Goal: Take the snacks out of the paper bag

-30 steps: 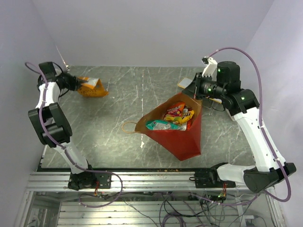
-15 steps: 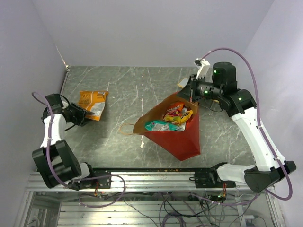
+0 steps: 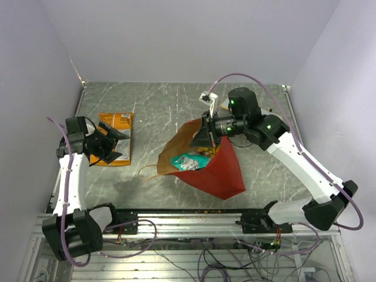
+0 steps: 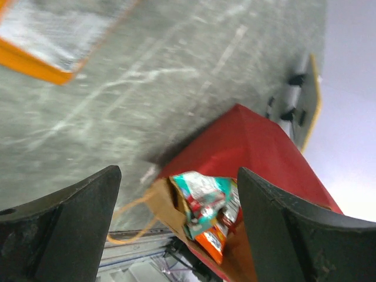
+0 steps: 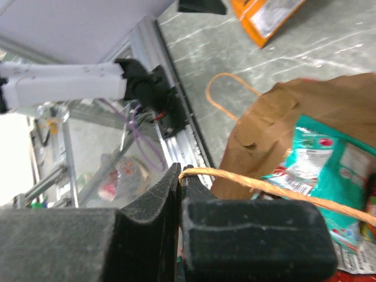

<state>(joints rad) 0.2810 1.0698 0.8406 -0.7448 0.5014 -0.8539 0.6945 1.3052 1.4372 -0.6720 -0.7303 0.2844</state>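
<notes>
The red paper bag (image 3: 214, 170) lies on its side in the middle of the table, its mouth facing left. A teal snack (image 3: 191, 160) and other packets show inside the mouth. My right gripper (image 3: 201, 138) is shut on the bag's tan loop handle (image 5: 282, 191) and holds it up. The second handle (image 3: 147, 171) lies on the table. An orange chip bag (image 3: 114, 138) lies flat at the left. My left gripper (image 3: 116, 143) hovers over it, open and empty. In the left wrist view the paper bag (image 4: 252, 141) and teal snack (image 4: 202, 194) show between the wide fingers (image 4: 64, 223).
Lilac walls close in the table at the back and on both sides. A metal rail (image 3: 176, 220) with the arm bases runs along the near edge. Bare marble surface (image 3: 158, 111) lies between the chip bag and the paper bag.
My left gripper has set the orange chip bag down at the left, opened and drawn back toward the near side. My right gripper has pulled the handle leftward, shifting the bag's mouth left.
</notes>
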